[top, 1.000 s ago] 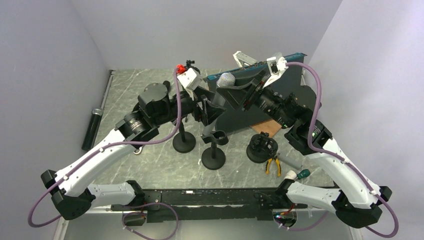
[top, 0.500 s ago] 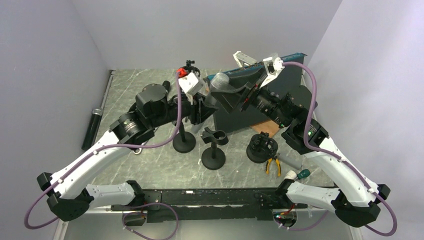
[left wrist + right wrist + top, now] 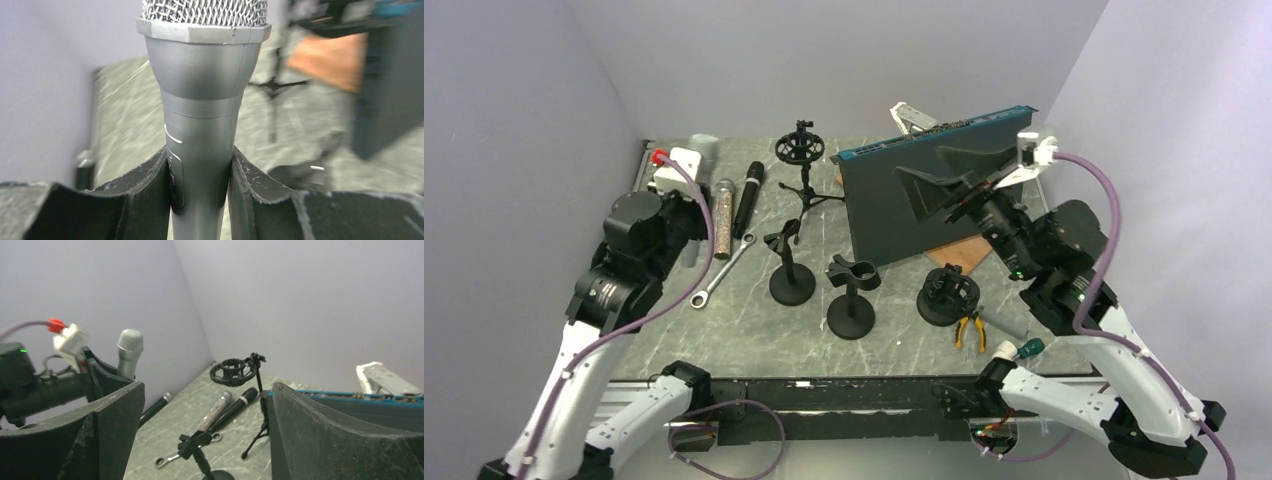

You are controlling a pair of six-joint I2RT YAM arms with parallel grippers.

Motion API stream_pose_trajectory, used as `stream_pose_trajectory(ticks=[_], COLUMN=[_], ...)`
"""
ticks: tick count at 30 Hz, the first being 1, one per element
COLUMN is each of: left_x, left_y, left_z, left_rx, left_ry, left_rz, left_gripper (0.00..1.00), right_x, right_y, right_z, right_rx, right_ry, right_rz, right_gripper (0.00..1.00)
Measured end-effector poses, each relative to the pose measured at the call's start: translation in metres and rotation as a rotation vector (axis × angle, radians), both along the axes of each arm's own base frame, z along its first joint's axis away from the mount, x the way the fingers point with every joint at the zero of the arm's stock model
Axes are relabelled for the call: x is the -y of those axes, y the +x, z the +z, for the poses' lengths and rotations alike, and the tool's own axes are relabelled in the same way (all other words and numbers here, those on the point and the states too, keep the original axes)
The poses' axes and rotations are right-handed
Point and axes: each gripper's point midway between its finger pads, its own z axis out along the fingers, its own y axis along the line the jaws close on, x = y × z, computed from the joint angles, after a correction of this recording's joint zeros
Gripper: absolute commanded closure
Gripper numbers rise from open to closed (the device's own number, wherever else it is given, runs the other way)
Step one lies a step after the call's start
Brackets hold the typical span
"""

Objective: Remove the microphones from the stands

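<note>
Left wrist view blurs the table (image 3: 125,112), so the landing spot is probably best judged from above. Clear of the stand (image 3: 851,322), the right pincer (image 3: 205,390) gapes empty while the left pincer (image 3: 199,172) clamps the microphone (image 3: 202,100) upright; lower gently, release once it rests.

Your tabletop (image 3: 754,335) is grey marbled stone. Take the front clip stand (image 3: 851,318) as your mark. Just left of it stands a second clip stand (image 3: 791,288). To its right sits a shock mount on a round base (image 3: 946,297), with yellow-handled pliers (image 3: 969,328) beside that. Behind it rises a blue panel (image 3: 889,210), and behind-left a tripod shock mount (image 3: 801,150). Well left lie a wrench (image 3: 717,275), a silver microphone (image 3: 723,218) and a black microphone (image 3: 749,198).
</note>
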Motion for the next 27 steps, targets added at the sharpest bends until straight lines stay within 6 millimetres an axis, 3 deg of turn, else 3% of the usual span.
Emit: stream_pose_trajectory(ticks=[2,4,10,13,16,19,22,27], left_x=[-0.044,-0.068,-0.107,-0.134,-0.160,-0.171,-0.169,-0.155], left_y=[0.013,0.025,0.081,0.099,0.112,0.129,0.140,0.145], left_z=[-0.020,-0.045,-0.136,-0.192,-0.231,-0.252,-0.274,-0.313], left_rx=[-0.048,-0.114,-0.390,-0.568,-0.711,-0.776,-0.832,-0.943], left_ry=[0.034,0.071,0.187,0.194,0.171,0.123,0.054,-0.047], left_rz=[0.179,0.284,0.431,0.483,0.519,0.503,0.442,0.340], left_gripper=[1.00,1.00,1.00,1.00,1.00,1.00,0.98,0.84], right_x=[0.009,0.015,0.026,0.031,0.033,0.035,0.037,0.038], right_y=[-0.003,-0.006,-0.013,-0.015,-0.014,-0.013,-0.011,-0.009], right_z=[0.006,0.012,0.017,0.014,0.011,0.009,0.007,0.006], right_rx=[0.021,0.039,0.066,0.068,0.067,0.065,0.065,0.070], right_ry=[0.013,0.024,0.032,0.024,0.005,-0.014,-0.025,-0.038], right_rz=[-0.021,-0.037,-0.051,-0.066,-0.079,-0.094,-0.109,-0.120], right_gripper=[0.00,0.00,0.00,0.00,0.00,0.00,0.00,0.00])
